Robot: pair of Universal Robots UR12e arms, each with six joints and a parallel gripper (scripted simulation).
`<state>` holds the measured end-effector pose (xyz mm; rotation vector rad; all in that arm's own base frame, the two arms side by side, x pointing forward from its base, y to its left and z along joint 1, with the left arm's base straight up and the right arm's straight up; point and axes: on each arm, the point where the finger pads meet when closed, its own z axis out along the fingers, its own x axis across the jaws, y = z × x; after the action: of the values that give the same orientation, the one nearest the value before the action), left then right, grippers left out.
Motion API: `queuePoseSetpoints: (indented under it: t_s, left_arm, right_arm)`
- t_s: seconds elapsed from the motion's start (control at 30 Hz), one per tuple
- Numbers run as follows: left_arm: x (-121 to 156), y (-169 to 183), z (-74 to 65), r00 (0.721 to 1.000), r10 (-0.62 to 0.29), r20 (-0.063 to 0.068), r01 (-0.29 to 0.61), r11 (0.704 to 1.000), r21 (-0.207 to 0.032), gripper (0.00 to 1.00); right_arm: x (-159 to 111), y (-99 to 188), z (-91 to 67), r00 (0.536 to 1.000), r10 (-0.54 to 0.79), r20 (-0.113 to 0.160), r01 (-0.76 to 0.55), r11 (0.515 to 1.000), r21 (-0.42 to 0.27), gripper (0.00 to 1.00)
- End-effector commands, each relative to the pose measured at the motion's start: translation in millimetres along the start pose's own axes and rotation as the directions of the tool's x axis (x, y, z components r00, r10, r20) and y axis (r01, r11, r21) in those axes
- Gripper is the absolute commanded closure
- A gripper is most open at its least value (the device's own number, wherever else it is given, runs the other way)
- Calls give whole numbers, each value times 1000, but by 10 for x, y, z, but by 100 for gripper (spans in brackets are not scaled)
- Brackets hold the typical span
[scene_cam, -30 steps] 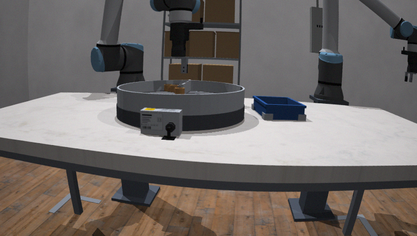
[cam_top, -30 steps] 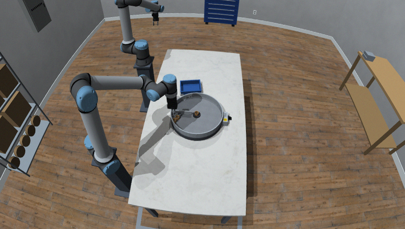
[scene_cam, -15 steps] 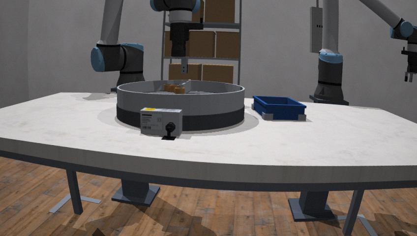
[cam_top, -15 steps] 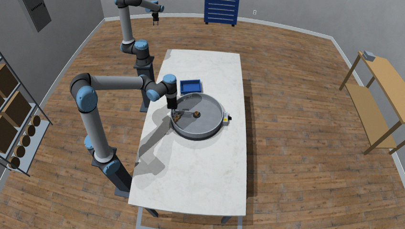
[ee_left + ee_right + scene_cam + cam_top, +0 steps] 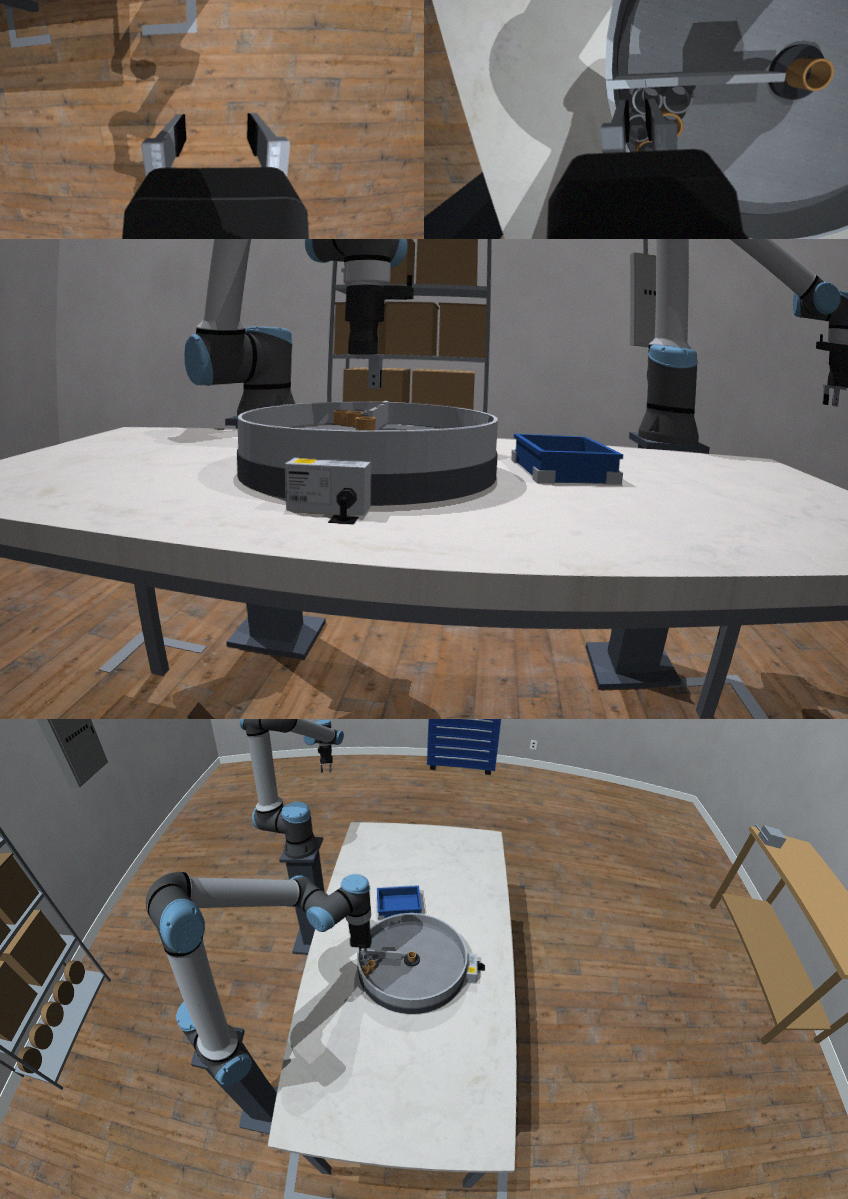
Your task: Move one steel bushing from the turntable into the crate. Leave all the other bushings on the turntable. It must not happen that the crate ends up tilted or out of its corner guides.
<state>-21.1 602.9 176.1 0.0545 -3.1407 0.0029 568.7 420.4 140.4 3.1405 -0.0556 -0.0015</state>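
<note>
The right gripper (image 5: 364,952) (image 5: 374,385) (image 5: 637,112) is held above the turntable (image 5: 412,1003) (image 5: 368,444) (image 5: 812,144), near its raised rim, with its fingers parted narrowly and clasping nothing. Open room is left over the broad grey floor beyond the hub. On the near side, movement is hemmed in by the rim and by a straight divider (image 5: 386,954) (image 5: 379,411) (image 5: 703,79) running from rim to hub. Beneath and beside the fingers, the grey steel bushings (image 5: 664,101) are crowded into that corner, bordered by copper-coloured bushings (image 5: 368,966) (image 5: 341,417) (image 5: 681,125) (partly hidden by the gripper). Another copper-coloured bushing (image 5: 411,956) (image 5: 365,422) (image 5: 794,74) is set on the hub. The blue crate (image 5: 399,912) (image 5: 568,466) is seated level within its corner guides (image 5: 545,475), just beside the turntable. A control box (image 5: 472,971) (image 5: 327,485) is placed against the turntable's outer side. The left gripper (image 5: 326,768) (image 5: 831,398) (image 5: 216,126) is held wide apart, released, over the floor (image 5: 323,100), well away from the table (image 5: 416,1075) (image 5: 684,530) (image 5: 464,65).
</note>
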Motion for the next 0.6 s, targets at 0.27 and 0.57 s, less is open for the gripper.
queuePoseSetpoints:
  t_s: [0.27, 0.57]
  left_arm:
    - [-2, 7, -10, 1000, 0, 0, 0, 1000, -2, 0]
    - [-2, 7, -10, 1000, 0, 0, 0, 1000, -2, 0]
  right_arm:
    - [4, -5, -9, 1000, 0, -1, 0, 1000, 1, 61]
    - [6, -4, 130, 1000, 0, -1, 0, 1000, 1, 61]
